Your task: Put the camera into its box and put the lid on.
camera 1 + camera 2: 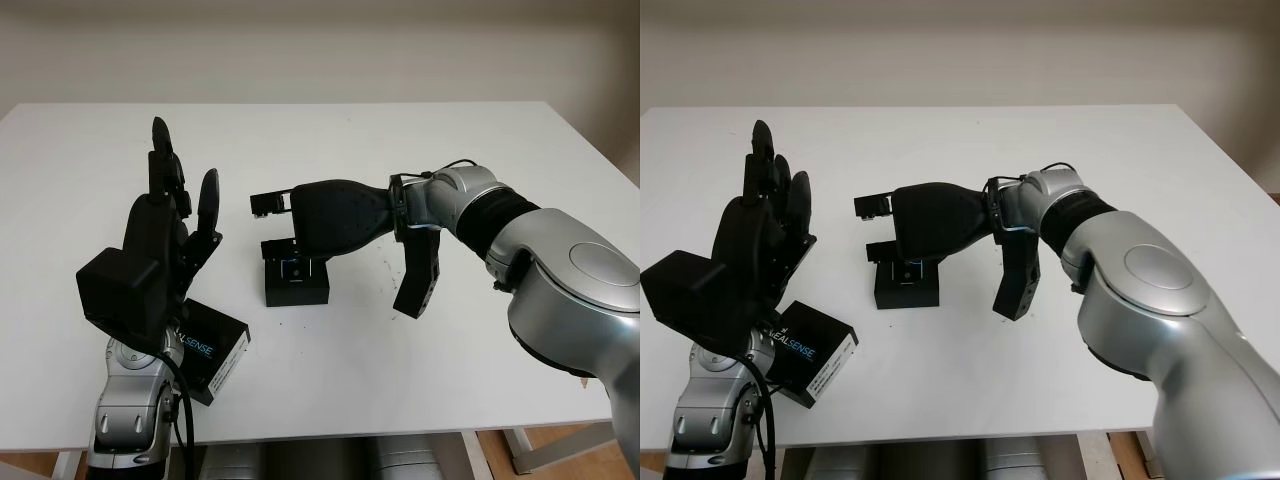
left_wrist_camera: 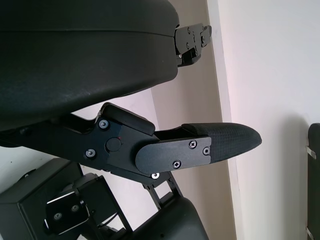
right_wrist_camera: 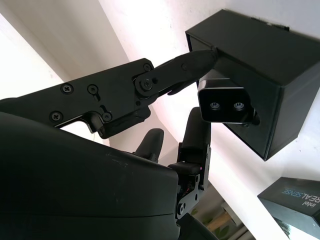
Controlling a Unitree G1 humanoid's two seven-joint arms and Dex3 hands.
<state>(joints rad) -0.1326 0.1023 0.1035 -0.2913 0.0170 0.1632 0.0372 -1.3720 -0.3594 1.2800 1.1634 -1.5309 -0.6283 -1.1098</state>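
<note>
camera (image 3: 224, 105) pinched in the right hand (image 1: 300, 225) fingers, hovering right over the open box (image 1: 296, 282) to line up the drop. left hand (image 1: 165, 235) open, raised beside the box, above the lid (image 1: 212, 352) on the tabletop (image 1: 400, 140).

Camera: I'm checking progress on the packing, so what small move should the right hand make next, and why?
Probably lower the camera into the box. The right hand holds it just over the open box, not yet seated, while the lid lies on the table by the raised, open left hand.
</note>
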